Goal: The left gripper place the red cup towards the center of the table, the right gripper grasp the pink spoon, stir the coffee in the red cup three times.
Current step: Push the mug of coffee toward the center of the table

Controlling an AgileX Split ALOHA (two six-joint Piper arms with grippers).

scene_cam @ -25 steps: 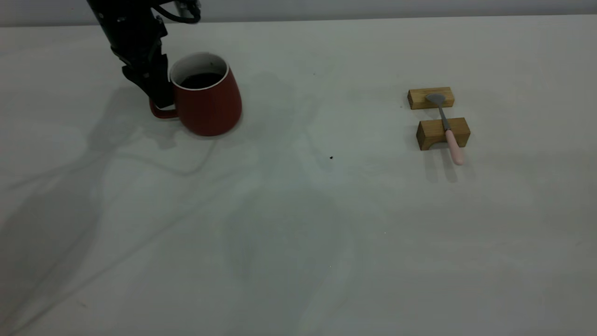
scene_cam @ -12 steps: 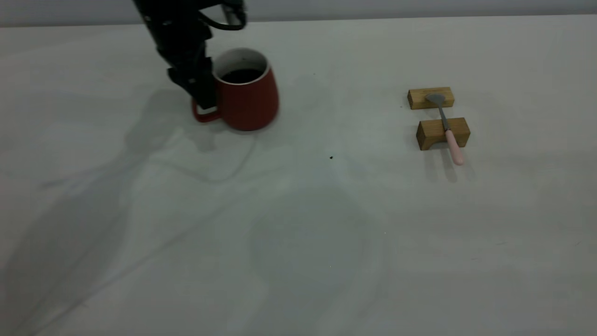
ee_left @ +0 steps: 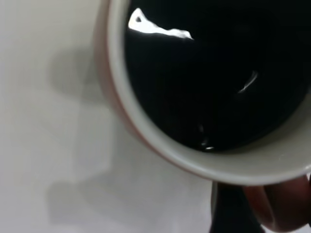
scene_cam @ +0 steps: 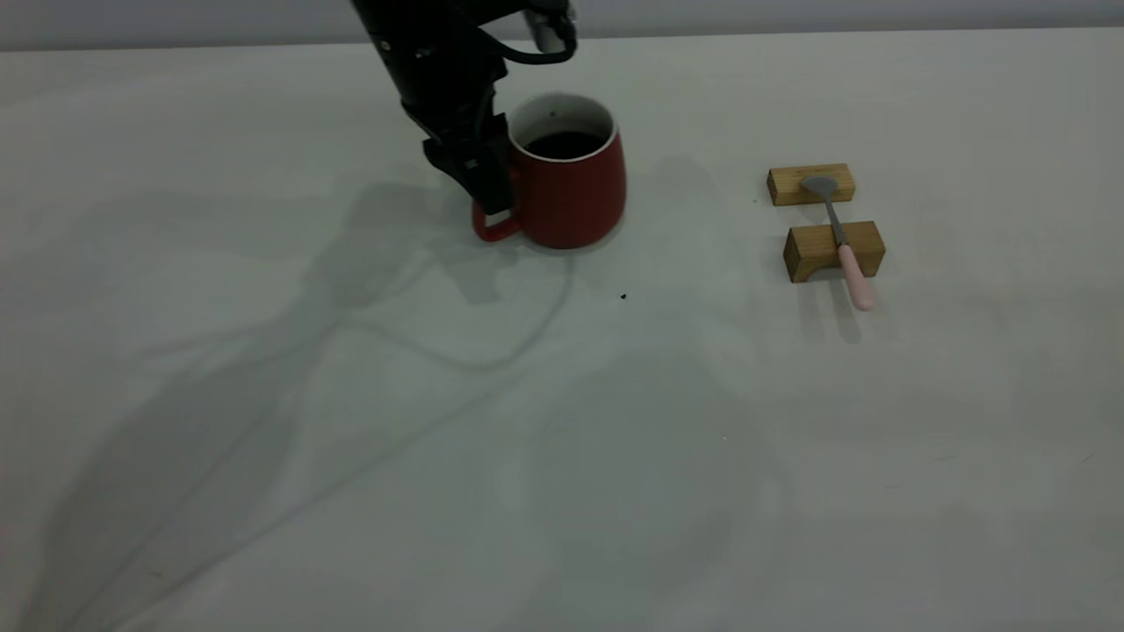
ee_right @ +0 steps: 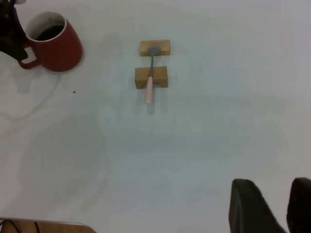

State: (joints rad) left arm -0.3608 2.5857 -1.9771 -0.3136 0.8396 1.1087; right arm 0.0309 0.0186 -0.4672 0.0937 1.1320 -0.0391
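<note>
The red cup holds dark coffee and stands upright near the middle of the table, towards the back. My left gripper is part open at its loop handle, on the cup's left side. In the left wrist view the white rim and coffee fill the picture, with one black finger beside the handle. The pink spoon lies across two wooden blocks, to the cup's right. My right gripper is open, high over the table and far from the spoon.
The far wooden block carries the spoon's bowl, and the near one carries its neck; the pink handle overhangs towards the front. A tiny dark speck lies in front of the cup.
The left gripper has moved the red cup to the right, from the table's left side to near its middle. The spoon and blocks have not moved.
</note>
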